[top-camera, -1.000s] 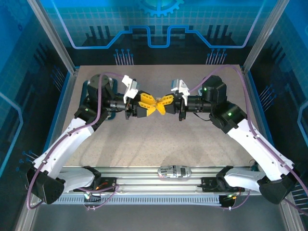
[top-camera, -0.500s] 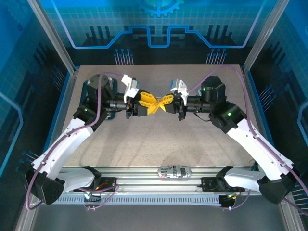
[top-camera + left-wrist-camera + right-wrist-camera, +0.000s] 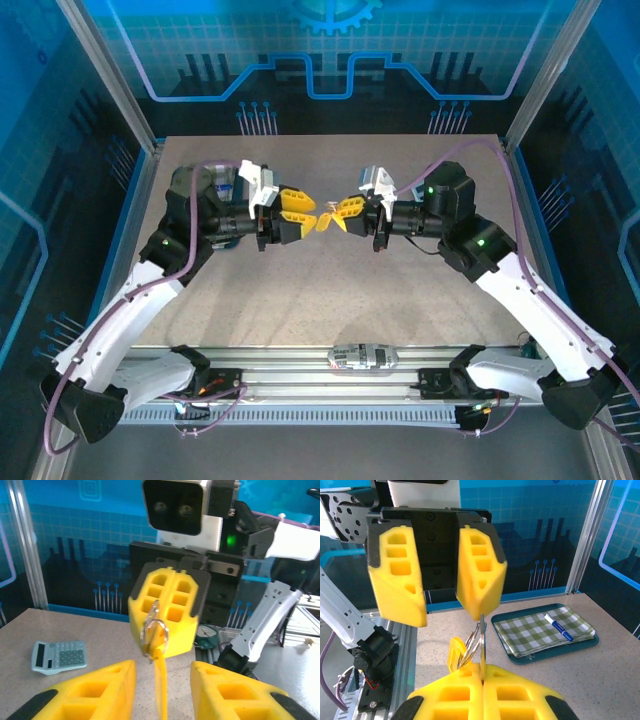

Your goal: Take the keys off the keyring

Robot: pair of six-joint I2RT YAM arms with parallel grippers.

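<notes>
2 pincers now apart: my left pincer [image 3: 308, 213] has spread and backed off, my right pincer [image 3: 340, 214] stays pinching the keyring [image 3: 159, 670]; key release unclear.

The left arm [image 3: 125, 315] and the right arm [image 3: 535, 305] are long and white with round black joints and black bases, a little green light on each, and a thin purple cable [image 3: 470, 146] that loops along them. The left gripper [image 3: 306, 210] and the right gripper [image 3: 337, 216] each have two fat yellow fingers [image 3: 397, 577] with square holes and black backs. A white box [image 3: 180, 502] with a black camera face sits on the wrist.
</notes>
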